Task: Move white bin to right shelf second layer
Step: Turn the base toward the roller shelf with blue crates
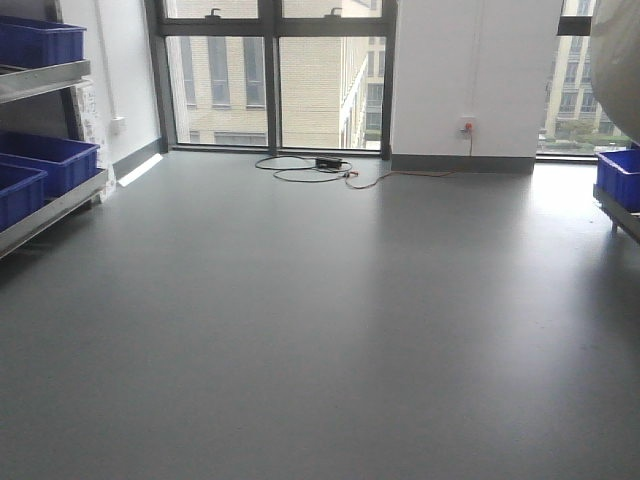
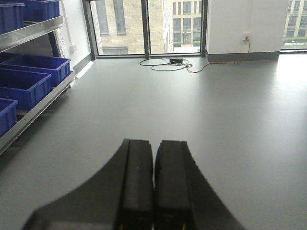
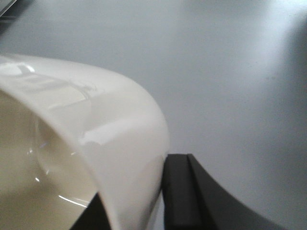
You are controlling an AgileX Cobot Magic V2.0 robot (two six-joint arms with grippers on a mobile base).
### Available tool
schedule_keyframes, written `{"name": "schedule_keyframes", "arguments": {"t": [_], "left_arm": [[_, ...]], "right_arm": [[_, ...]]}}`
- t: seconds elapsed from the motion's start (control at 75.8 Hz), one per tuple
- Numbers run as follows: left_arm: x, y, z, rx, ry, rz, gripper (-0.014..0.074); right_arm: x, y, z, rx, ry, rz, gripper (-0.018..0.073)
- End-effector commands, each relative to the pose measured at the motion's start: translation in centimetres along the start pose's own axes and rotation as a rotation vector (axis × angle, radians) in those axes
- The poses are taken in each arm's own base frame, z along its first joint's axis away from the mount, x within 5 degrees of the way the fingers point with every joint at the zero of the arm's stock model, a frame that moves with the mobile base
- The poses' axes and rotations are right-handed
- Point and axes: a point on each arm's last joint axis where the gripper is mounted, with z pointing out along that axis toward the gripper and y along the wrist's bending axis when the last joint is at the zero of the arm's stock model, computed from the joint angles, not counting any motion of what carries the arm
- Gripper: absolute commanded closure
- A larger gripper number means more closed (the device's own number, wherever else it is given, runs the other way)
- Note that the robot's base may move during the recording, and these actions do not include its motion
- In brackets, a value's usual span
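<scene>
The white bin [image 3: 110, 129] is glossy cream-white and fills the left of the right wrist view, held above the grey floor. My right gripper [image 3: 139, 191] is shut on its rim, one black finger [image 3: 178, 191] outside the wall and the other inside. The bin's side also shows at the top right of the front view [image 1: 616, 60]. My left gripper [image 2: 154, 146] is shut and empty, its pads together, hovering over the floor. A steel rack edge [image 1: 618, 212] shows at the far right; its roller tracks are out of view.
A blue crate [image 1: 620, 175] sits on the right rack. A steel shelf [image 1: 45, 210] on the left holds several blue crates [image 2: 33, 79]. Cables [image 1: 310, 168] lie on the floor by the windows. Grey floor [image 1: 320, 330] lies between the racks.
</scene>
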Motion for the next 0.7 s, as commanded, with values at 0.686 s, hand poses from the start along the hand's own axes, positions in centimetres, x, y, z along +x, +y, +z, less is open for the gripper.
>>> {"name": "schedule_keyframes", "arguments": {"t": [0.686], "left_arm": [[0.38,-0.04,0.10,0.002,-0.063,-0.003,0.0512]], "right_arm": [[-1.70,0.11,-0.47,-0.006,-0.121,-0.002,0.0511]]}}
